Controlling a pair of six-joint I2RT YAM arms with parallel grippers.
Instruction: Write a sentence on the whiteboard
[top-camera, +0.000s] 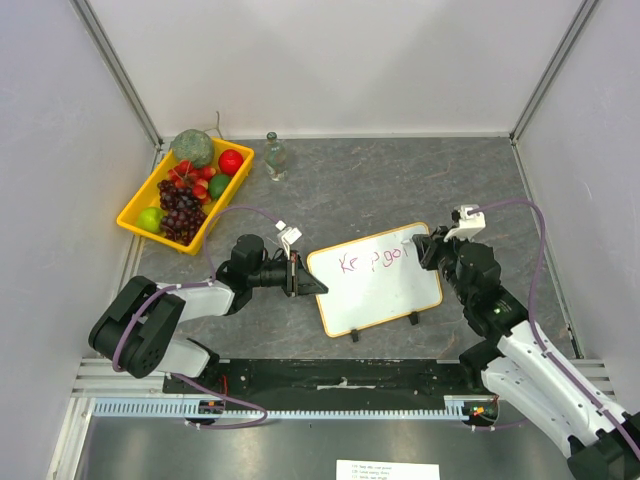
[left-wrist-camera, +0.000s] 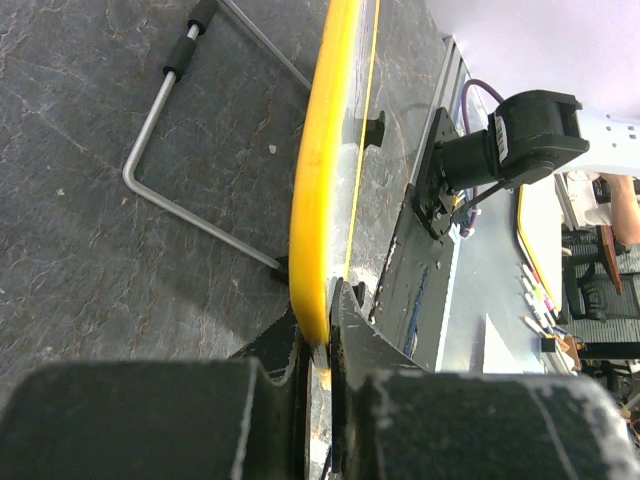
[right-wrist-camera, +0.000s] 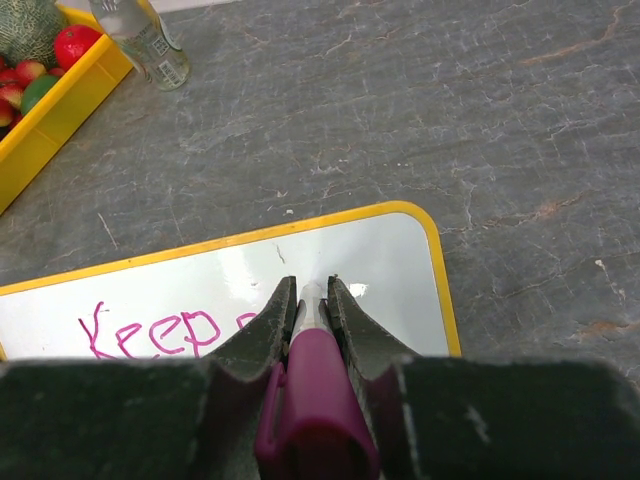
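Observation:
The whiteboard (top-camera: 385, 295) stands propped up in the middle of the table, white with a yellow frame and two black clip feet on its lower edge. Magenta letters reading "Keep goi" run across its upper half. My left gripper (top-camera: 308, 281) is shut on the board's left edge; in the left wrist view its jaws (left-wrist-camera: 322, 320) pinch the yellow rim (left-wrist-camera: 318, 180). My right gripper (top-camera: 432, 248) is shut on a marker (right-wrist-camera: 315, 390) with a magenta cap on its back end. The marker's tip points at the whiteboard (right-wrist-camera: 390, 270) near its upper right corner, right of the writing.
A yellow fruit tray (top-camera: 132, 214) with grapes, apples and a melon stands at the far left. A small glass bottle (top-camera: 276, 157) stands next to it, also in the right wrist view as the bottle (right-wrist-camera: 145, 40). A bent metal wire stand (left-wrist-camera: 150, 185) shows beside the board.

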